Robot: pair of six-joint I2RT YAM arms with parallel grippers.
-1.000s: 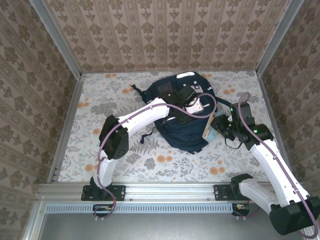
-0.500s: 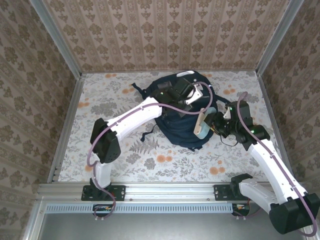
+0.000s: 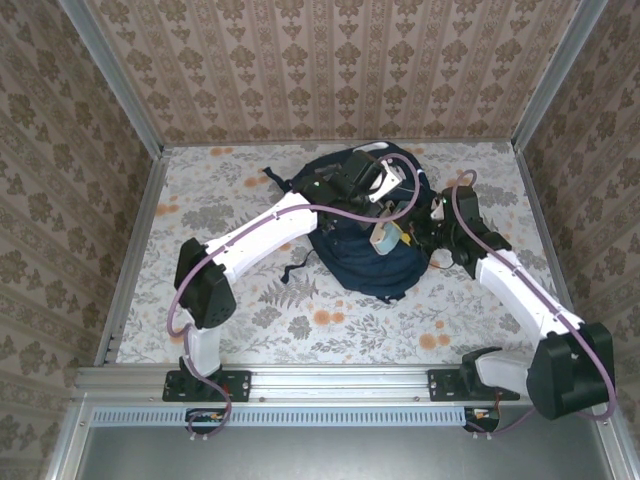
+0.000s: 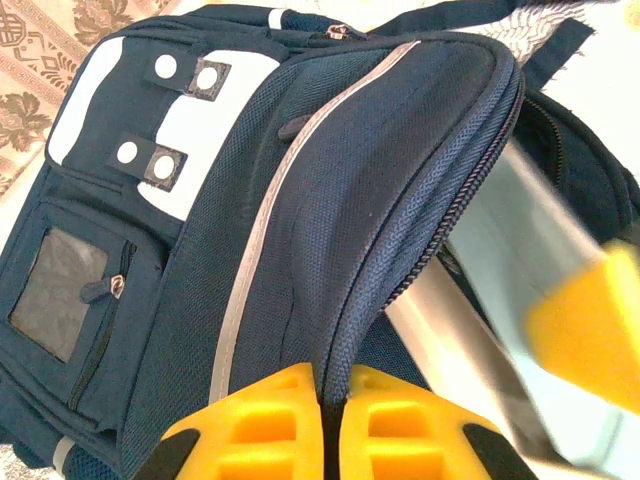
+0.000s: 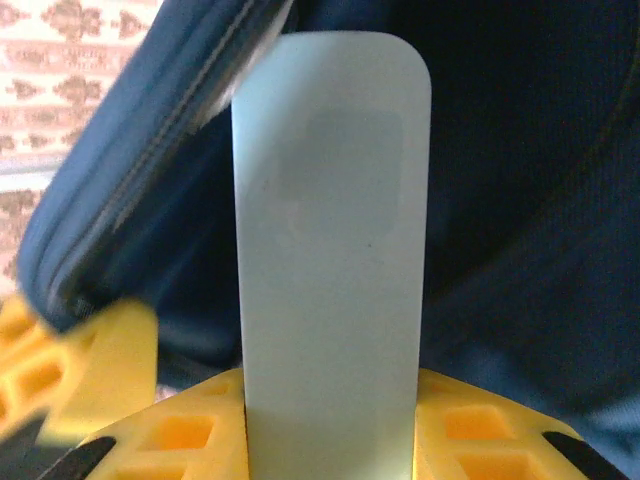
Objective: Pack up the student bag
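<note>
The navy student bag (image 3: 355,268) lies in the middle of the table, white patches and a grey stripe showing on its front (image 4: 190,150). My left gripper (image 4: 330,385) is shut on the zip-edged rim of the bag's flap (image 4: 420,250) and holds it lifted. My right gripper (image 5: 330,392) is shut on a flat pale grey-green case (image 5: 330,230). The case (image 3: 383,238) points into the gap under the lifted flap, its far end against the dark inside of the bag (image 5: 520,200). In the left wrist view the case (image 4: 500,270) slants in beside the flap.
The floral tabletop (image 3: 230,200) surrounds the bag, with patterned walls behind and at both sides. Dark straps (image 3: 290,272) trail off the bag's left side. The two grippers are close together at the bag's opening; a yellow left finger (image 5: 90,350) shows beside the case.
My right gripper has carried the pale case left and away from me, from beside the bag to its opening. My left gripper has pulled the flap back and up.
</note>
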